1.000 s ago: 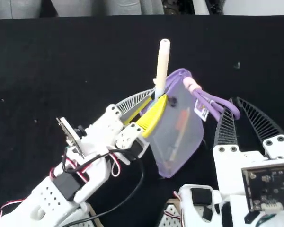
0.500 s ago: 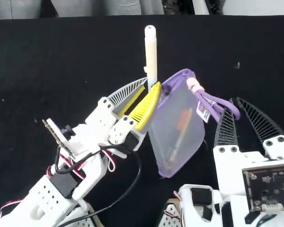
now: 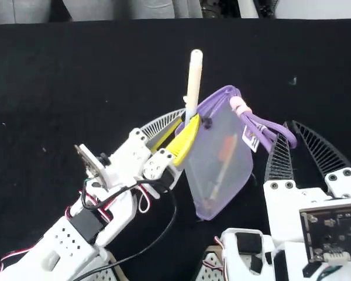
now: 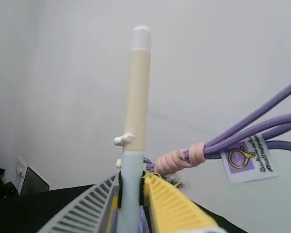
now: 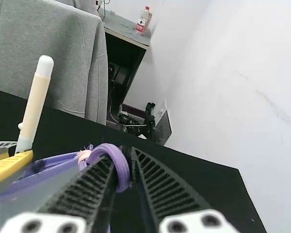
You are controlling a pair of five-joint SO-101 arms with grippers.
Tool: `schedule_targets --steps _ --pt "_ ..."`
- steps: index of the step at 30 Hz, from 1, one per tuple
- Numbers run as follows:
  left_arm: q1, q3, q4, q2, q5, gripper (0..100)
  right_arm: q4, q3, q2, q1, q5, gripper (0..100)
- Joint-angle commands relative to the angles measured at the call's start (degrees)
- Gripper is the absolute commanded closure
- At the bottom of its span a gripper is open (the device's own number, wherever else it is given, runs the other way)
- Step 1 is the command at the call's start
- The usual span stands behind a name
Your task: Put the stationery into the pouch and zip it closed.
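The left gripper (image 3: 187, 120) is clamped low on one pen (image 3: 193, 76), which stands upright at the mouth of the one translucent purple pouch (image 3: 222, 170). The right gripper (image 5: 123, 170) is closed on the pouch's cord (image 5: 99, 151), so the pouch hangs from it. The pouch seems soft and light and probably swings easily. The pen seems stiff and smooth. One orange item (image 3: 227, 149) is inside.

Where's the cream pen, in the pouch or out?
Out, mostly: the pen sticks up above the pouch mouth, its lower end clamped in the left gripper. Whether its tip is inside, cannot tell.
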Motion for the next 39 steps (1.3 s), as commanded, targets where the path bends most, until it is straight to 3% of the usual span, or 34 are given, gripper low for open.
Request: schedule_targets --steps 1,13,21,25,30,34,39 --pt "1.63 1.10 -0.88 -0.35 1.85 97 -1.05 -0.31 -0.13 0.70 0.53 98.7" --pt "4.26 4.97 0.00 -0.35 3.52 94 -1.14 -0.40 -0.13 0.97 0.53 98.7" --pt "4.35 -8.04 25.32 -0.35 3.69 84 -0.97 -0.57 -0.13 0.97 0.53 98.7" --pt "4.26 -14.46 31.38 -0.35 3.69 82 -1.05 -0.57 -0.13 0.97 0.53 98.7" --pt "3.74 -19.30 33.05 -0.44 3.16 82 -0.97 -0.66 -0.13 0.97 0.53 98.7" --pt "-1.54 -24.22 36.13 -0.44 1.14 82 -1.14 -0.48 -0.13 0.97 0.53 98.7" --pt "-15.60 -32.48 45.63 -0.44 1.23 83 -1.14 -0.57 -0.13 0.97 0.53 98.7"
